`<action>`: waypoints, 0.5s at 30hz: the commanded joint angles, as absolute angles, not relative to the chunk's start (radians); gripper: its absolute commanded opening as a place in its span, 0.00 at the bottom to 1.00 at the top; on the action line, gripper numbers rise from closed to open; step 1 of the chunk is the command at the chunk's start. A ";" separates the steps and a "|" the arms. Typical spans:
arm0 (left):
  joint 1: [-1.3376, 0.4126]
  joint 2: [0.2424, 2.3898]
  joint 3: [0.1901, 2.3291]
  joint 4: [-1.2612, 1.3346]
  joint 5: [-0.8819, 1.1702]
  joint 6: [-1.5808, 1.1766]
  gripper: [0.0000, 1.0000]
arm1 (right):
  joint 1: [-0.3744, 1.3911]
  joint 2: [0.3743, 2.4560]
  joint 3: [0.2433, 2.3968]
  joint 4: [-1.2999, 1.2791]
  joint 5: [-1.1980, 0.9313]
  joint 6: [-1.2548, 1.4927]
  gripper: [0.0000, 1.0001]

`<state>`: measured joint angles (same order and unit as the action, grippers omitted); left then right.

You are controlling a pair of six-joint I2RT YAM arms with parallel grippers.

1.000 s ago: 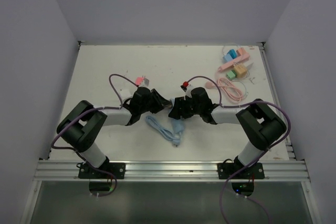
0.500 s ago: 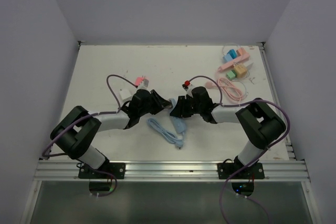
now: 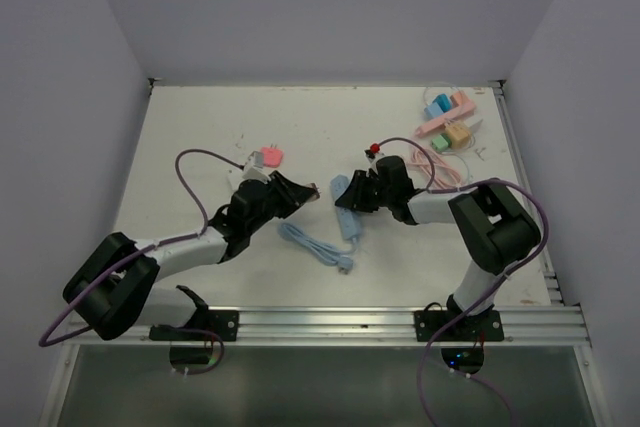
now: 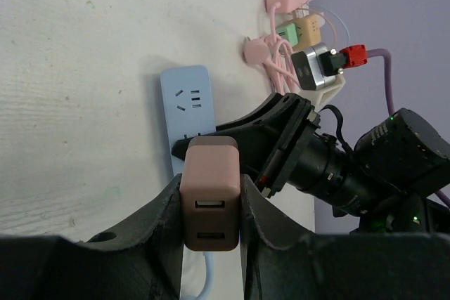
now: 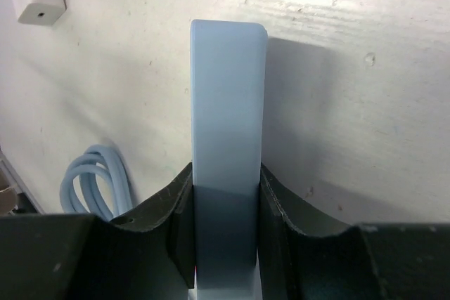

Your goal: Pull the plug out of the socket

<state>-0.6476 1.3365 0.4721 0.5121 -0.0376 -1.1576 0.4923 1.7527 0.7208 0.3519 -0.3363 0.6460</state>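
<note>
A light-blue power strip (image 3: 345, 215) lies mid-table, its blue cable (image 3: 312, 244) coiled in front of it. My right gripper (image 3: 356, 195) is shut on the strip's far part. In the right wrist view the strip (image 5: 228, 103) stands between the fingers (image 5: 179, 223). My left gripper (image 3: 306, 198) is shut on a pink plug block (image 4: 211, 198) with two USB ports. In the left wrist view the strip (image 4: 186, 107) lies just behind the plug. From above, a small gap shows between the left gripper and the strip.
A pile of pastel chargers and a pink strip (image 3: 447, 125) lies at the back right, with a coiled pink cable (image 3: 440, 169) beside it. These also show in the left wrist view (image 4: 295, 29). The cable coil (image 5: 98, 180) lies left of the right fingers.
The two grippers have drawn apart: the left arm pulled back to the left with the plug, the right gripper moved right and farther with the strip, which now shows between them.
</note>
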 commanded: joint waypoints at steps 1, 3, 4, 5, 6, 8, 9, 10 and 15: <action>-0.646 1.281 0.454 0.574 -0.077 -1.126 0.00 | 0.482 1.796 0.680 0.147 -0.158 0.624 0.00; -0.644 1.264 0.454 0.513 -0.112 -1.108 0.00 | 0.480 1.783 0.672 0.153 -0.158 0.623 0.00; -0.635 1.255 0.454 0.483 -0.118 -1.098 0.00 | 0.477 1.776 0.669 0.158 -0.161 0.623 0.00; -0.624 1.253 0.453 0.474 -0.101 -1.092 0.00 | 0.479 1.770 0.664 0.166 -0.166 0.618 0.00; -0.605 1.256 0.451 0.469 -0.080 -1.085 0.00 | 0.477 1.758 0.655 0.184 -0.172 0.615 0.00; -0.513 1.276 0.440 0.485 -0.005 -1.077 0.00 | 0.477 1.747 0.646 0.201 -0.190 0.611 0.00; -0.477 1.287 0.437 0.494 0.032 -1.059 0.00 | 0.477 1.743 0.640 0.213 -0.193 0.612 0.00; -0.416 1.311 0.443 0.498 0.047 -1.045 0.00 | 0.477 1.737 0.637 0.218 -0.205 0.611 0.00; -0.301 1.460 0.535 0.483 0.126 -0.957 0.00 | 0.477 1.735 0.629 0.261 -0.247 0.601 0.00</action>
